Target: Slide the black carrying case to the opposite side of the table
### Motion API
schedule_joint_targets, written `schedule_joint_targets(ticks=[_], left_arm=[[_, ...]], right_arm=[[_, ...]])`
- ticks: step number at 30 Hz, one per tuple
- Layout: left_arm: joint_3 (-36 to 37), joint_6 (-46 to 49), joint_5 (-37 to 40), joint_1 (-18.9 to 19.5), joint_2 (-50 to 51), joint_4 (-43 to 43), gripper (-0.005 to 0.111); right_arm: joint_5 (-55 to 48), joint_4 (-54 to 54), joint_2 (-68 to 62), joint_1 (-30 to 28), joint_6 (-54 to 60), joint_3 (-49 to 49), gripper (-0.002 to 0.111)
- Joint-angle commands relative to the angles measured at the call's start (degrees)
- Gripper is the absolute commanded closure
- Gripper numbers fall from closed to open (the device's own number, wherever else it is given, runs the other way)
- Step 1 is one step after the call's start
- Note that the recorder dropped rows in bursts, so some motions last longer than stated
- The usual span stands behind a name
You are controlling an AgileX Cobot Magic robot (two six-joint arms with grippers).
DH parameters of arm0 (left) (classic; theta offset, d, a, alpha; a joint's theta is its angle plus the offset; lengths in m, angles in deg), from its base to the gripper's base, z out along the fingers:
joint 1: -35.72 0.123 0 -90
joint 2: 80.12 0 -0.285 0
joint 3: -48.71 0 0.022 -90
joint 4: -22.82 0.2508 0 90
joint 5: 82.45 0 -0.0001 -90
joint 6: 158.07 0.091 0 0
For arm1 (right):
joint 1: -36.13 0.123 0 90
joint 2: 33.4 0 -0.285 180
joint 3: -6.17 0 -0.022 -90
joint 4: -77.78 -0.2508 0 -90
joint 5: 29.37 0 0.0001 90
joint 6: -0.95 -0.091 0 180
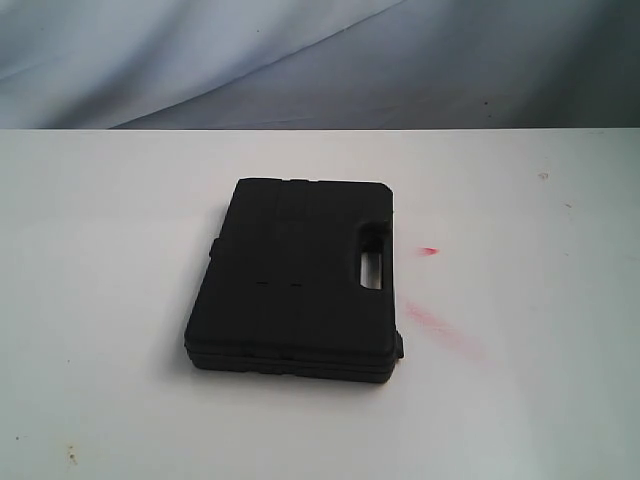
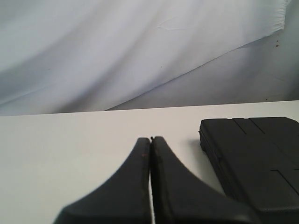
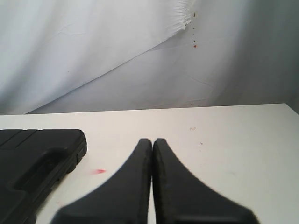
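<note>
Left gripper (image 2: pixel 150 138), right gripper (image 3: pixel 152 140): both clenched, empty, clear of black carrying case (image 1: pixel 295 280) | step: pre-contact | next: I press its edge.

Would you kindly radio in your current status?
Left claw shut, empty. Right claw shut, empty. Black case flat on table, untouched. No obstacle seen.

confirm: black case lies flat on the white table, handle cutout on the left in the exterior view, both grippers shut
The handle cutout is on the right, not left; the exterior view shows it. Otherwise yes: black case flat on the white table, left gripper and right gripper shut.
</note>
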Motion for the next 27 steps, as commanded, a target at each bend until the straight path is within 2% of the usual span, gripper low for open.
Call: schedule_joint_targets(ticks=[1,10,19,27], left_arm=[[0.24,-0.54,-0.3,0.1,-0.3,-0.01,0.106],[0.24,-0.54,-0.3,0.1,-0.3,-0.01,0.106],[0.24,-0.54,-0.3,0.1,-0.3,-0.01,0.106],[0.24,-0.54,-0.3,0.1,-0.3,-0.01,0.106]], right_arm=[[0.58,-0.26,0.22,-0.38,0.19,0.22,0.108],[2.3,-0.63,0.22,-0.38,0.19,0.22,0.108],[11.98,-20.18,0.22,-0.38,-0.27,0.22,0.108],[1.64,-21.02,0.22,-0.38,1.28,-6.87,0.108]])
